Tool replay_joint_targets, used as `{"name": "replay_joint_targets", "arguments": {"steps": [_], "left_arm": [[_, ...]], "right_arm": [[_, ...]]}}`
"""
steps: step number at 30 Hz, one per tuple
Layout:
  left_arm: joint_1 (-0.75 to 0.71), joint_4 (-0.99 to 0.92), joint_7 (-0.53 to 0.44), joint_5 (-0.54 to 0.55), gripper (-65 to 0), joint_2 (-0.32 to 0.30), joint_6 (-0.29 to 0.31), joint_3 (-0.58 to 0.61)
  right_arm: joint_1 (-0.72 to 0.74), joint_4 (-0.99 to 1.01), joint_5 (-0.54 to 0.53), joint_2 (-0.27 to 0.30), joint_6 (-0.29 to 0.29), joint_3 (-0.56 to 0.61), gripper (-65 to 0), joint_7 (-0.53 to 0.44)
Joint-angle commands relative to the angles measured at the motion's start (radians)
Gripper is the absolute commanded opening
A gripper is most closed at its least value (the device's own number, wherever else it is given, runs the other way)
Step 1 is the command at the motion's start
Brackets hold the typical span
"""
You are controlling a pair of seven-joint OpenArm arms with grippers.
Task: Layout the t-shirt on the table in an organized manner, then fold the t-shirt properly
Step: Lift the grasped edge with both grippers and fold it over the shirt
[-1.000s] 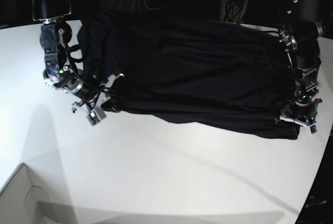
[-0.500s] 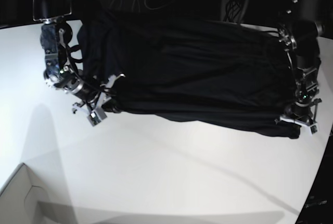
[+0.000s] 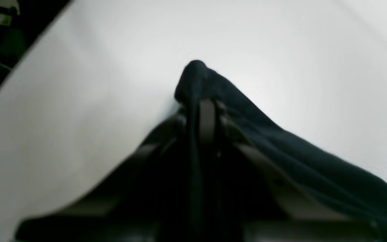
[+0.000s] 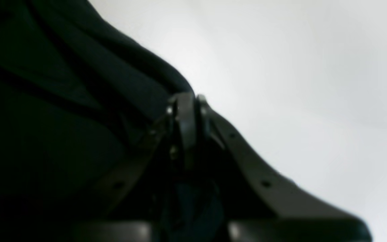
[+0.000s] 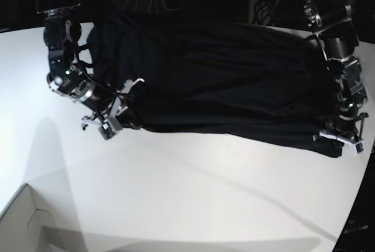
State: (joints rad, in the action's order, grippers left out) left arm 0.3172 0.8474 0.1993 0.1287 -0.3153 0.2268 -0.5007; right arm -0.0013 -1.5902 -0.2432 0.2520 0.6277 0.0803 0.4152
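Broadly, the t-shirt (image 5: 222, 82) is stretched out with its long axis running side to side across the far part of the table (image 5: 193, 199) in the base view, its near edge sloping slightly down toward that view's right. Which end is the collar I cannot tell from the dark fabric. Near the lower left corner of the base view sits a pale cardboard box (image 5: 23, 222), only its corner showing, and its inside is out of sight.

At the base view's left, the right gripper (image 5: 111, 124) reaches in low from a bent arm, its jaws pressed together on the shirt's near corner; its wrist camera shows cloth bunched against the closed tips (image 4: 186, 107). At the opposite end, the left gripper (image 5: 345, 139) points down from an upright arm, clamped on a fold of fabric that pokes out past its fingertips (image 3: 207, 114).
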Motion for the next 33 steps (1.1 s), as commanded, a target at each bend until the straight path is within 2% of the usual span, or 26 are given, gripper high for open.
{"name": "replay_joint_targets", "arguments": {"steps": [1,13,24,33], "left_arm": [[0.012,0.037,-0.016,0.016,-65.0,-0.022,-0.005,-0.003],[-0.161,0.335,0.061,0.128,-65.0,-0.022,-0.007,-0.013],[-0.263,0.428,0.095,0.128,-65.0,-0.012,-0.007,-0.163],[-0.347,0.508,0.096,0.130,-65.0,0.012,-0.007,-0.178]], "right_arm": [[0.008,-0.034,-0.017,0.008,0.001,-0.006,-65.0,-0.028],[-0.176,-0.255,-0.012,0.010,0.001,-0.006,-65.0,-0.029],[-0.383,-0.393,-0.012,0.010,0.001,-0.006,-65.0,-0.039],[-0.472,-0.401,-0.014,0.014,0.001,-0.006,-65.0,-0.040]]}}
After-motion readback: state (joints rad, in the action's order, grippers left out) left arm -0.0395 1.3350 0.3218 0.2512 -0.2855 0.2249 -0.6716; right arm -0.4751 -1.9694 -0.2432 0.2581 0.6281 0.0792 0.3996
